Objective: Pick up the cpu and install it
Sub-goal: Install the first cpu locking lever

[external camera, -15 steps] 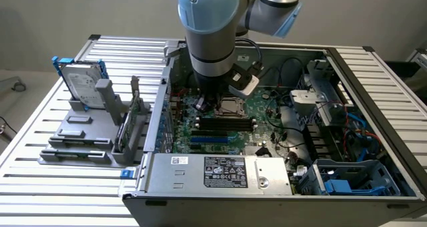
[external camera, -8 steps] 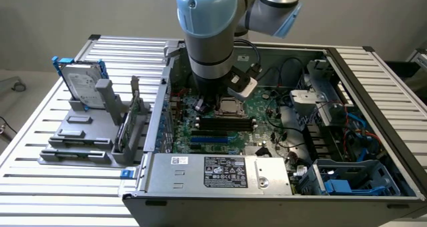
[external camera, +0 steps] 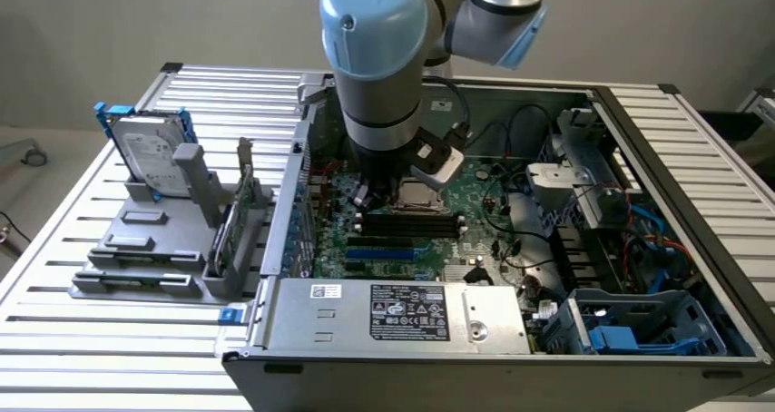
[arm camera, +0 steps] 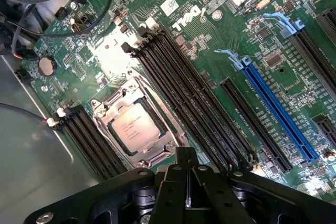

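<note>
— Looking at the motherboard (arm camera: 173,30), the cpu (arm camera: 137,128) sits flat in its socket (arm camera: 137,124) between the black memory slots (arm camera: 181,93), well inside the computer case (external camera: 400,317).
— And the gripper (arm camera: 187,182)?
— Just above it, fingers drawn together, holding nothing.
— Risk?
— I'd guess a chip seated slightly crooked: any downward press could bend socket pins.

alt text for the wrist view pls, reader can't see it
A silver-topped cpu sits in its metal-framed socket on a green motherboard, with the black gripper close beside it and nothing between its fingers. Rows of black memory slots flank the socket, and a long blue expansion slot runs further off.
</note>
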Tool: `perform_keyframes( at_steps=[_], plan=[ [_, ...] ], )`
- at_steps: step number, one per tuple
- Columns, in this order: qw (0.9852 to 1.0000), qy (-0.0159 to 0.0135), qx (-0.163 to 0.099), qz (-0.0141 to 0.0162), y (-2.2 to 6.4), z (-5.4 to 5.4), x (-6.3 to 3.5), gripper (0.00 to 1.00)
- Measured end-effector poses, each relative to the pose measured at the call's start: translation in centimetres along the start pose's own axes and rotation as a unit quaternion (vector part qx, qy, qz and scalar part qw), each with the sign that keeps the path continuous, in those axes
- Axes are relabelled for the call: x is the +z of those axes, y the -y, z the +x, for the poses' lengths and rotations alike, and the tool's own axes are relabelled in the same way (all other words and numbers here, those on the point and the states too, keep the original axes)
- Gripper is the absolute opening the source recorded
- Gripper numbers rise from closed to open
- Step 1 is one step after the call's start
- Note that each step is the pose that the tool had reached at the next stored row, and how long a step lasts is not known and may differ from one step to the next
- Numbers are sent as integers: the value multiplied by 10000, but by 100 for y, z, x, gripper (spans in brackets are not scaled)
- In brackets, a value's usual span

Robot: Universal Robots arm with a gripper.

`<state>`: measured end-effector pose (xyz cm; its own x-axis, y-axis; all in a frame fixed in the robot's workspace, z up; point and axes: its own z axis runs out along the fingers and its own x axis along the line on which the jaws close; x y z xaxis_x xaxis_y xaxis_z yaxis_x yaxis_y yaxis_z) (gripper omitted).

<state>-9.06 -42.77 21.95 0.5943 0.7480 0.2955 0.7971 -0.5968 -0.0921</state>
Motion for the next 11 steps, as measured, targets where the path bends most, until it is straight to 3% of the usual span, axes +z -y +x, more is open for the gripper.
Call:
perform_keyframes(
  at_steps=[11],
  plan=[
    [10000,40,-1,-19,19,-34,117,11]
  ],
)
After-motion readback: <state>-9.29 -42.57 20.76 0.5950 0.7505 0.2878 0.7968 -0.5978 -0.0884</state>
